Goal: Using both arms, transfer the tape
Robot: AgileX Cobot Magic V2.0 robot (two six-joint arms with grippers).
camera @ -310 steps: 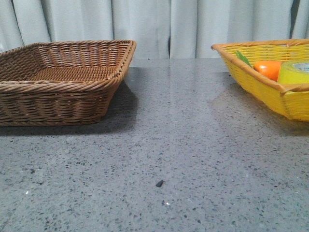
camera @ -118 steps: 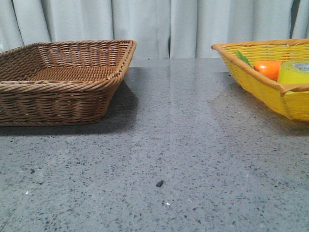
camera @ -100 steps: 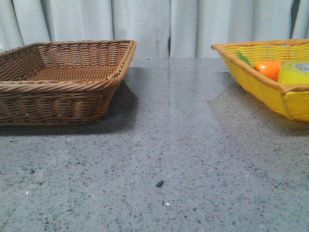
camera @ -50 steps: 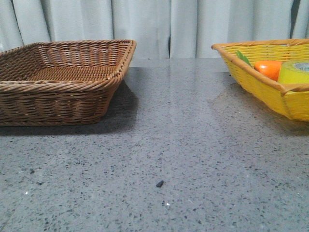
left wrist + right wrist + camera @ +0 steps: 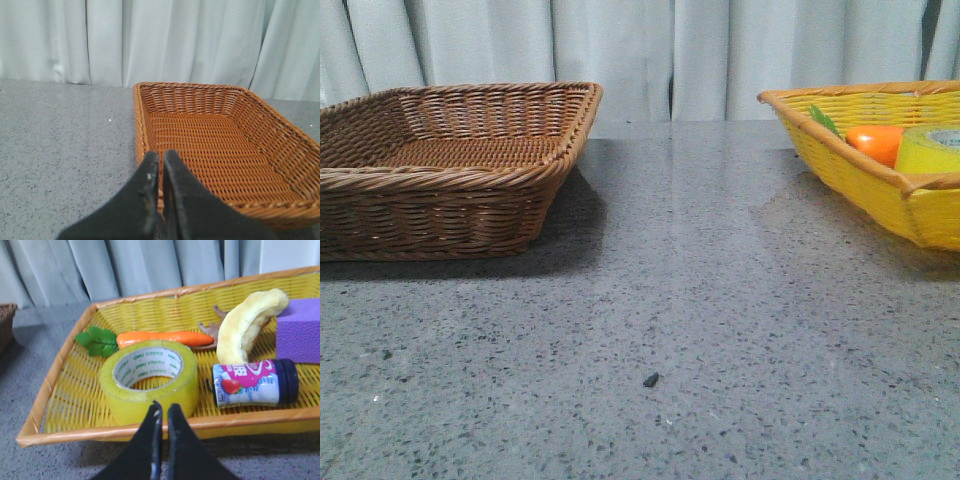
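Observation:
The yellow tape roll (image 5: pixel 149 377) lies flat in the yellow basket (image 5: pixel 65 360), white core with green lettering facing up. In the front view the tape (image 5: pixel 930 150) shows at the far right inside the yellow basket (image 5: pixel 850 175). My right gripper (image 5: pixel 163 409) is shut and empty, just outside the basket's near rim, in front of the tape. My left gripper (image 5: pixel 161 157) is shut and empty, at the near corner of the brown wicker basket (image 5: pixel 250 125). Neither arm shows in the front view.
The yellow basket also holds an orange carrot (image 5: pixel 160 338) with green leaves, a banana (image 5: pixel 247 320), a purple block (image 5: pixel 300 330) and a small strawberry bottle (image 5: pixel 252 382). The brown basket (image 5: pixel 450 170) stands at the left. A small dark speck (image 5: pixel 650 380) lies on the grey table.

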